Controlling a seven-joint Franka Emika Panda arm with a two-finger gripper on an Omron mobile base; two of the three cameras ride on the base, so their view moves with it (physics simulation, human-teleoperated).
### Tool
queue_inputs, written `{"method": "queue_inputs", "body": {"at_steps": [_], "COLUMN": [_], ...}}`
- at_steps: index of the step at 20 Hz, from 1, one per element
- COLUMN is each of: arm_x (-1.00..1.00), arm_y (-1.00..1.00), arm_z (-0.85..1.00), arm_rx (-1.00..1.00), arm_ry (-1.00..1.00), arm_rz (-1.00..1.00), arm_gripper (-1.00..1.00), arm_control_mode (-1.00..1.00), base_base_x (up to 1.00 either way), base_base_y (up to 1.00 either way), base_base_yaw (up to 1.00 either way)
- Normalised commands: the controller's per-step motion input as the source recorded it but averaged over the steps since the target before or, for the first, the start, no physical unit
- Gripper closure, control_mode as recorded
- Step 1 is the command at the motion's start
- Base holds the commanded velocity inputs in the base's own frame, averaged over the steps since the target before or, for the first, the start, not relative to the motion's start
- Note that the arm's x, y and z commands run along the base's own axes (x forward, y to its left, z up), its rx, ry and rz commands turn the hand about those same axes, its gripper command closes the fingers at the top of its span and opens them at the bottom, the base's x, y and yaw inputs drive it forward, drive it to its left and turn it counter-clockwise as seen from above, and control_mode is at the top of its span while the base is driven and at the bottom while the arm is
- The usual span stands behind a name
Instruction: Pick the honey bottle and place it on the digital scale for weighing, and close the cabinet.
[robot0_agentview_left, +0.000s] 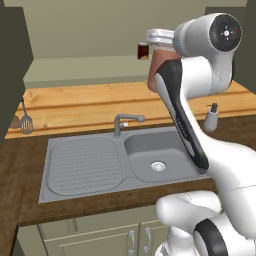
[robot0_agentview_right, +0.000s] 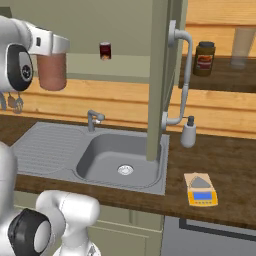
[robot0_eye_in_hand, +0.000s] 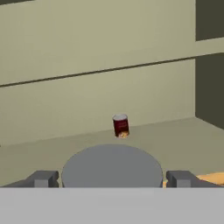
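Note:
The honey bottle (robot0_agentview_right: 52, 71), a reddish-brown jar with a grey lid (robot0_eye_in_hand: 112, 166), hangs in the air above the counter, in front of the open cabinet. My gripper (robot0_eye_in_hand: 112, 178) is shut on it at the lid, with one fingertip (robot0_eye_in_hand: 42, 178) on each side. From the left base view the honey bottle (robot0_agentview_left: 158, 66) sits just left of my wrist. The cabinet door (robot0_agentview_right: 160, 75) stands open, edge-on, its silver handle (robot0_agentview_right: 183, 75) facing right. The digital scale (robot0_agentview_right: 201, 190) lies on the dark counter to the right of the sink, far from the bottle.
A small dark red can (robot0_eye_in_hand: 120, 125) stands on the cabinet shelf. A steel sink (robot0_agentview_left: 95, 165) with a faucet (robot0_agentview_left: 125, 121) lies below. A white soap dispenser (robot0_agentview_right: 188, 132) stands behind the scale. A brown jar (robot0_agentview_right: 204, 58) and a glass (robot0_agentview_right: 242, 47) sit on the right shelf.

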Motion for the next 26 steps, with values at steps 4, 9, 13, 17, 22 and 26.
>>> {"method": "queue_inputs", "body": {"at_steps": [4,9,13,17,22,26], "arm_x": [-0.89,-0.35,0.07,0.26,0.33,0.07], "arm_y": [-0.6,-0.68,-0.27,-0.26,-0.3,-0.37], "arm_z": [-0.83,-1.0,-0.95,-0.7,-0.68,-0.21], "arm_rx": [-0.16,-0.28,-0.23,0.0,0.05,0.0], "arm_ry": [0.05,0.07,0.1,0.06,-0.15,-0.05], "arm_rz": [-0.05,-0.05,-0.01,0.0,-0.04,-0.14], "arm_gripper": [1.0,1.0,1.0,1.0,1.0,1.0], "arm_control_mode": [-1.0,-1.0,-1.0,-1.0,-1.0,-1.0], "base_base_x": [0.0,0.0,0.0,0.0,0.0,0.0], "base_base_y": [0.0,0.0,0.0,0.0,0.0,0.0], "base_base_yaw": [0.0,0.0,0.0,0.0,0.0,0.0]}}
